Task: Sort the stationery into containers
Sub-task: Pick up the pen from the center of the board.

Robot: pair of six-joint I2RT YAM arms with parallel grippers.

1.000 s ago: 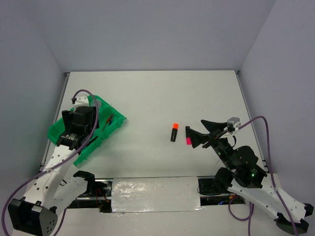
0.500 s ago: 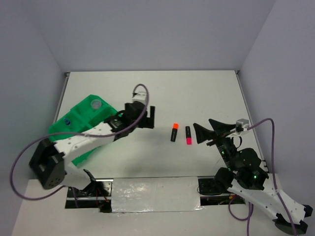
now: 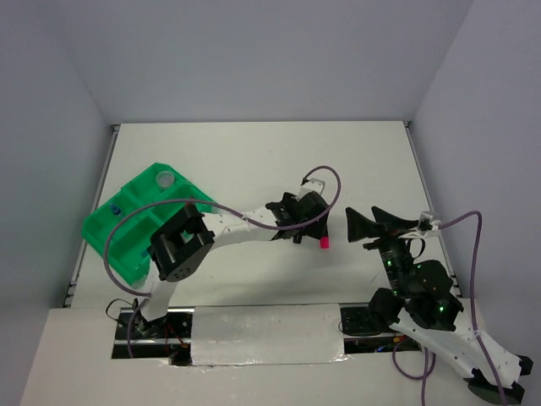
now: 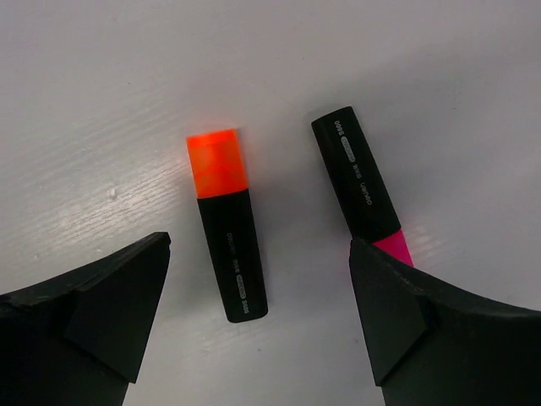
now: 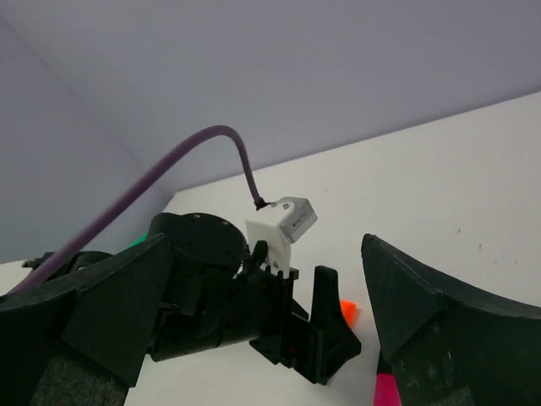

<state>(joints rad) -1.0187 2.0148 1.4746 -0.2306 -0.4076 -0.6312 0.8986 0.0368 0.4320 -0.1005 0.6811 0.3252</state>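
Top external view: the pink highlighter is lying on the white table, with only its pink end showing. The left gripper is hanging right over the rest of it; from this view I cannot tell how its fingers are standing. The right gripper is sitting just to the right of the pink highlighter, apart from it, with its fingers spread wide and holding nothing. The green tray is lying well to the left of the pink highlighter. A clear tub is sitting in the tray's far compartment and a blue-capped bottle in the one at its left corner.

Left wrist view: the left gripper's fingers are standing wide apart and pinching nothing. The orange highlighter is lying just beside the pink highlighter, to its left in the picture, the two not touching. The orange one is resting between the fingertips. The pink one's coloured end is slipping out of sight beneath the finger at the picture's right.

Right wrist view: the right gripper's spread fingers are framing the left gripper. The left gripper is hanging just left of the pink highlighter, whose pink end is peeking out at the bottom edge. A corner of the orange highlighter is showing beside it, and a purple cable is arching above.
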